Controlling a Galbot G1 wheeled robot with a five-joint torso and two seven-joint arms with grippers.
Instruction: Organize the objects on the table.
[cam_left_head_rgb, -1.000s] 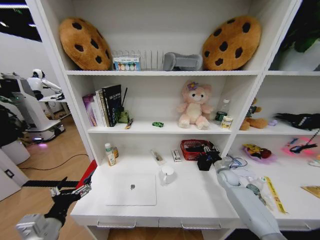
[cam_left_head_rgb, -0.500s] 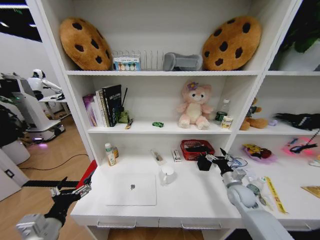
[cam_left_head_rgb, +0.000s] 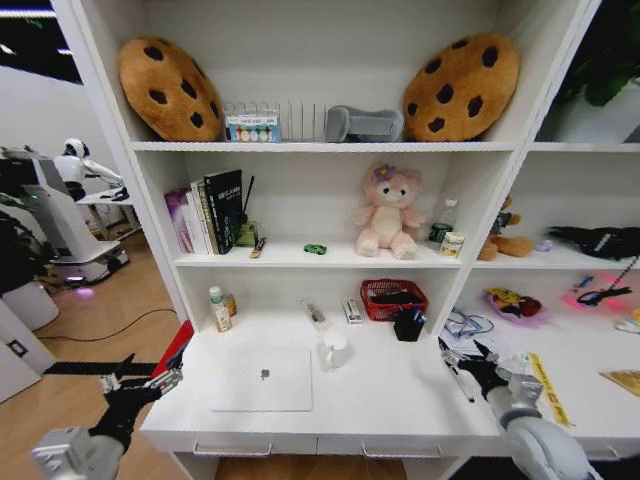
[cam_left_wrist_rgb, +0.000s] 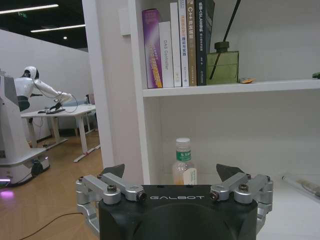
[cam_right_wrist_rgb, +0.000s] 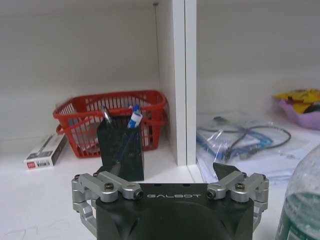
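While the right hand (cam_left_head_rgb: 467, 356) gapes, a pen (cam_right_wrist_rgb: 131, 121) stands seemingly upright.

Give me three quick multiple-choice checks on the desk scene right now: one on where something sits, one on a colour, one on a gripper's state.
1. Where does the closed silver laptop lie?
A. On the white desk top, left of the white mug
B. In the basket
C. On the book shelf

2. What colour is the mesh basket behind the black pen holder?
A. Blue
B. Red
C. Green

3. How are the right gripper fingers?
A. Shut on a pen
B. Shut on the mug
C. Open, holding nothing

Answers: 1 A, the laptop rests flat on the desk beside the mug. 2 B, its wire walls are red. 3 C, the fingertips stand spread with empty space between.
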